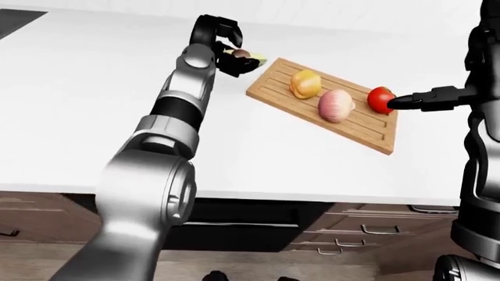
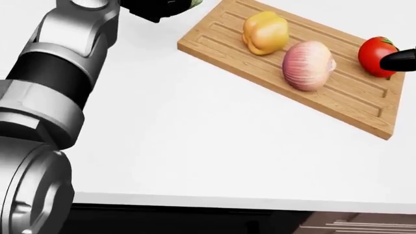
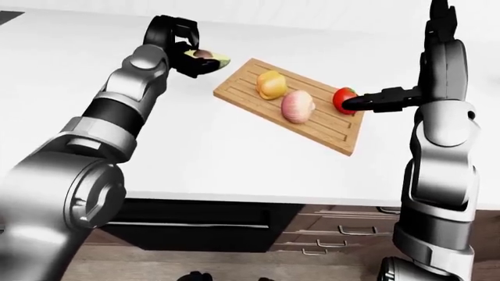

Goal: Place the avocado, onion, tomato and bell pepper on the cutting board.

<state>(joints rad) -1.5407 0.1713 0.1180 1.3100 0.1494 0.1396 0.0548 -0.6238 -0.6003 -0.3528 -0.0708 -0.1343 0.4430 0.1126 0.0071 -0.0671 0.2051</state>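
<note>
A wooden cutting board (image 1: 356, 126) lies on the white counter (image 1: 70, 117). On it are a yellow bell pepper (image 1: 305, 84), a pink onion (image 1: 336, 105) and a red tomato (image 1: 380, 98) at its right edge. My left hand (image 1: 234, 55) is shut on a halved avocado (image 3: 204, 57), held just above and left of the board's upper left corner. My right hand (image 1: 402, 102) reaches in from the right with its fingers stretched out, and a fingertip (image 2: 393, 62) touches the tomato's right side.
The counter edge runs across the lower part of the eye views. Below it are wooden drawers (image 1: 367, 228) and a dark opening (image 1: 234, 225). A dark panel (image 1: 12, 20) sits at the counter's top left corner.
</note>
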